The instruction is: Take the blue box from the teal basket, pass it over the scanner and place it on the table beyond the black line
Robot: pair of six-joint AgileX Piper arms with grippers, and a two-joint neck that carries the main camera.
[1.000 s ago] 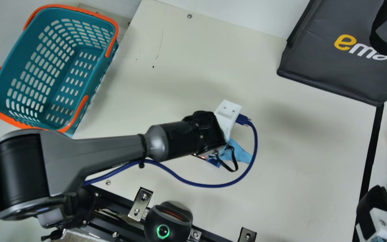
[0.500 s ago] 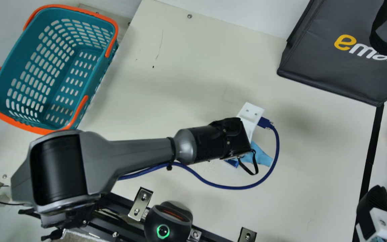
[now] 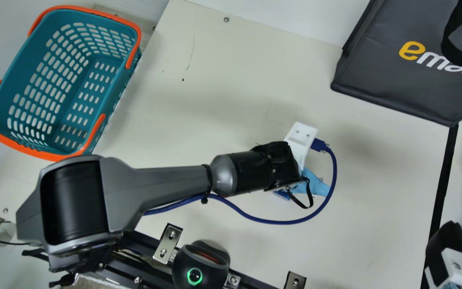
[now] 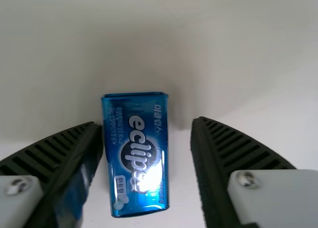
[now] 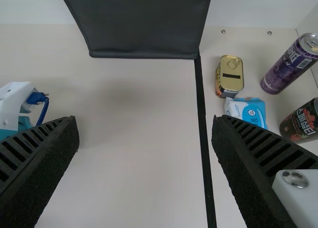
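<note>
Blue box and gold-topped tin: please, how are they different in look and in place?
The blue box has a blue printed face, while the tin has a gold top with a pull ring. In the main view, the blue box is left of the black line, between the left gripper's open fingers; the tin is right of it.

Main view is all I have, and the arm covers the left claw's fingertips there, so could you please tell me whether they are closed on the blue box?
Observer: No, the left wrist view shows the left claw open, with a clear gap between one finger and the blue box.
Operator: Thank you. How does the right claw stand, please?
Observer: The right wrist view shows the right claw open too.
Operator: Is anything beyond the black line outside my view?
Observer: Yes, a purple can is beyond the black line.
</note>
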